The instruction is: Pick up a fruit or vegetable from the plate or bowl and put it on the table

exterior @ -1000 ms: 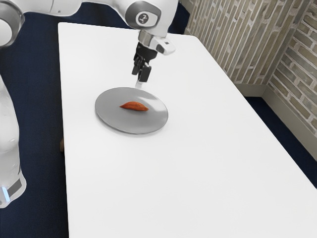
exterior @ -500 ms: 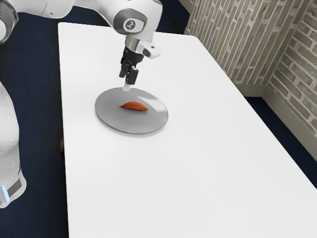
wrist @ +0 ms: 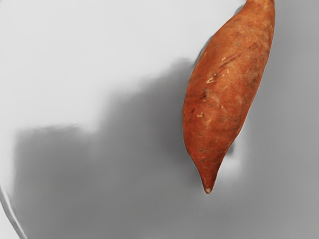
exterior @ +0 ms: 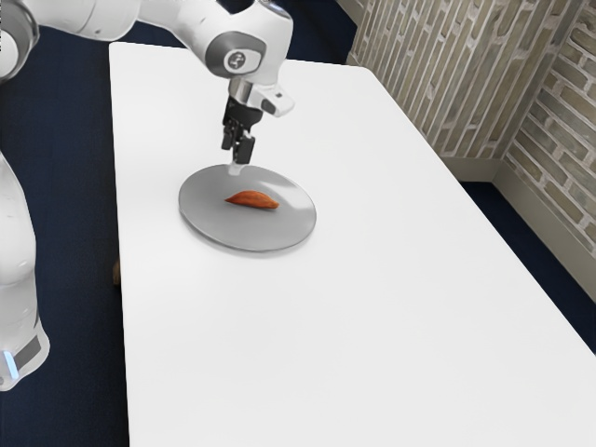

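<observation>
My gripper (exterior: 236,158) hangs above the far edge of the grey plate, its two dark fingers apart and nothing between them. An orange-brown sweet potato (exterior: 252,199) lies on the round plate (exterior: 244,232), nearer the plate's middle than the gripper is. In the wrist view the same sweet potato (wrist: 224,79) shows large, one pointed end in full view and the other cut off by the picture's edge. Around it is the plate's surface (wrist: 279,179), with a dark shadow beside the sweet potato.
The plate stands on a long white table (exterior: 354,317), towards the table's edge on the exterior view's left. White tabletop surrounds it on all sides. A brick wall (exterior: 447,74) rises beyond the table at the exterior view's right.
My gripper has moved towards the exterior view's left and somewhat lower, from beyond the plate to over its far edge. The sweet potato and plate have not moved.
</observation>
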Action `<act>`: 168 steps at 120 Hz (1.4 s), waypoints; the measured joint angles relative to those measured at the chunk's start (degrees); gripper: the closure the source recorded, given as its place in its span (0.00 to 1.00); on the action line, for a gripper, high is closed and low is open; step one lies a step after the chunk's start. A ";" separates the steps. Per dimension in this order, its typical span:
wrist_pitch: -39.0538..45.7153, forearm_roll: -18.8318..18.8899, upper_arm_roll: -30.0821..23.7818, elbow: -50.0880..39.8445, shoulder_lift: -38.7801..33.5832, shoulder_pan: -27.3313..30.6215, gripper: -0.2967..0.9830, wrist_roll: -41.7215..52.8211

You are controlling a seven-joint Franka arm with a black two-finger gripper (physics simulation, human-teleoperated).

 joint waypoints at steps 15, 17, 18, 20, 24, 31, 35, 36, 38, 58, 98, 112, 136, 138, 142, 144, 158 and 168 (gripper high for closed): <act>3.20 -0.34 0.00 -0.82 0.76 0.00 0.23 0.07; 3.58 -0.38 0.00 -0.86 0.94 0.00 0.23 0.08; 3.76 -0.41 0.00 -0.87 1.00 0.00 0.23 0.09; 4.10 -0.46 0.00 -0.94 1.13 0.00 0.23 0.09; 4.84 -0.59 0.00 -1.17 1.43 0.00 0.23 0.11; 6.00 -0.93 0.00 -1.49 1.95 -0.02 0.23 0.15; 6.57 -1.13 0.00 -1.60 2.21 -0.05 0.23 0.16; 6.70 -1.18 0.00 -1.62 2.26 -0.06 0.23 0.17; 6.94 -1.26 0.00 -1.63 2.44 -0.08 0.23 0.17; 8.66 -1.94 -0.34 -1.73 2.97 -0.56 0.23 0.24; 9.43 -2.66 -1.70 -2.29 3.25 -0.70 0.23 0.33; 9.67 -2.87 -1.73 -2.58 3.97 -0.70 0.23 0.35; 9.74 -3.06 -1.75 -2.63 4.52 -0.71 0.23 0.41; 9.71 -3.07 -1.75 -2.63 4.54 -0.71 0.23 0.43; 9.66 -3.08 -1.75 -2.63 4.59 -0.70 0.23 0.47; 9.64 -3.10 -1.76 -2.63 4.70 -0.70 0.23 0.49; 9.52 -3.55 -1.76 -2.63 5.35 -0.70 0.23 0.72; 9.46 -3.82 -1.87 -2.63 5.63 -0.69 0.23 0.88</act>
